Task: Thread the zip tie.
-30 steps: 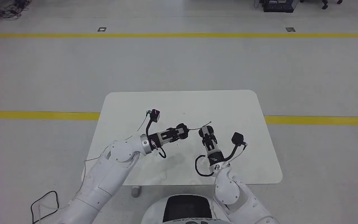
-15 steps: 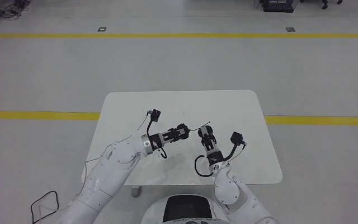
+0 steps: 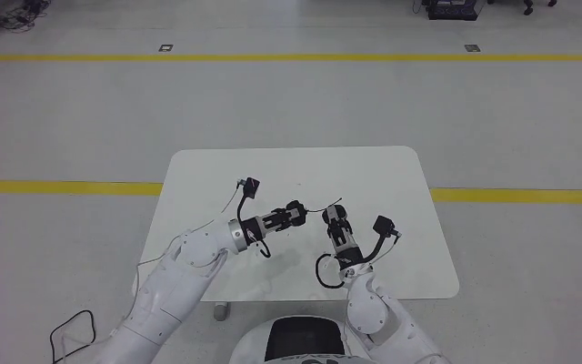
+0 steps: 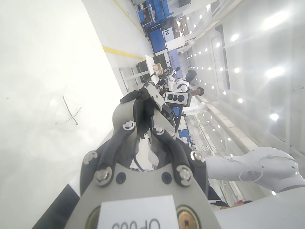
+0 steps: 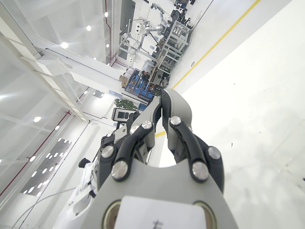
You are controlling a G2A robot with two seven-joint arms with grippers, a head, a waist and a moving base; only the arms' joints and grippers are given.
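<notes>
White table (image 3: 391, 173) centre: left gripper (image 3: 299, 214), right gripper (image 3: 331, 213) near, both pinching zip tie (image 3: 337, 202); edges well apart.

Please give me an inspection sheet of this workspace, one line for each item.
surface: white table, rounded corners.
job's things: zip tie, thin dark strip by the grippers' tips.
clutter: nothing seen.
grippers: left gripper and right gripper shut, tips close together.
cables: black cable loop at the right wrist; cable on the floor.
surroundings: yellow floor lines.

Bright overhead glare; fisheye-warped wrist views.
</notes>
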